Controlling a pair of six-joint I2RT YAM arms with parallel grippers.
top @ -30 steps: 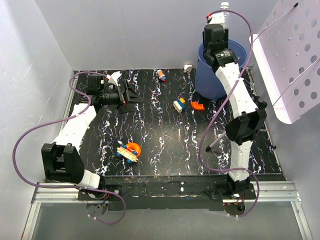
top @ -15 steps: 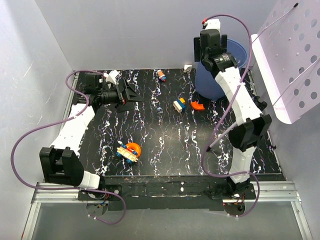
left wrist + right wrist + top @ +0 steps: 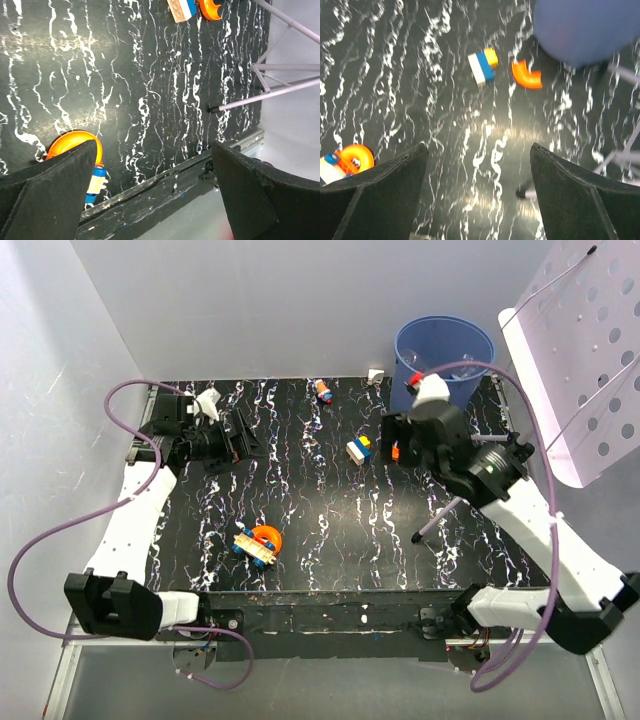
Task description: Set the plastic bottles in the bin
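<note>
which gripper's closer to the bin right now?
Right. The right gripper, open, hangs just in front of the bin, near the yellow-blue block. The left gripper, also open, is across the table near the far left corner.

left arm – reaching forward, left gripper [image 3: 154, 144] fingers spread, empty | right arm – raised, right gripper [image 3: 479, 145] fingers spread, empty

Black table [image 3: 340, 530] streaked with white marbling. Blue bin [image 3: 445, 320]. Block [image 3: 482, 66] in white, blue and yellow. Bright orange curved piece [image 3: 526, 75]. Orange ring [image 3: 268, 536]. Tan and blue toy [image 3: 252, 548]. Left arm [image 3: 135, 520] and right arm [image 3: 545, 530] white with black joints. Purple cables [image 3: 11, 585]. Pale grey walls [image 3: 280, 300]. White board [image 3: 590, 360] dotted with holes.
</note>
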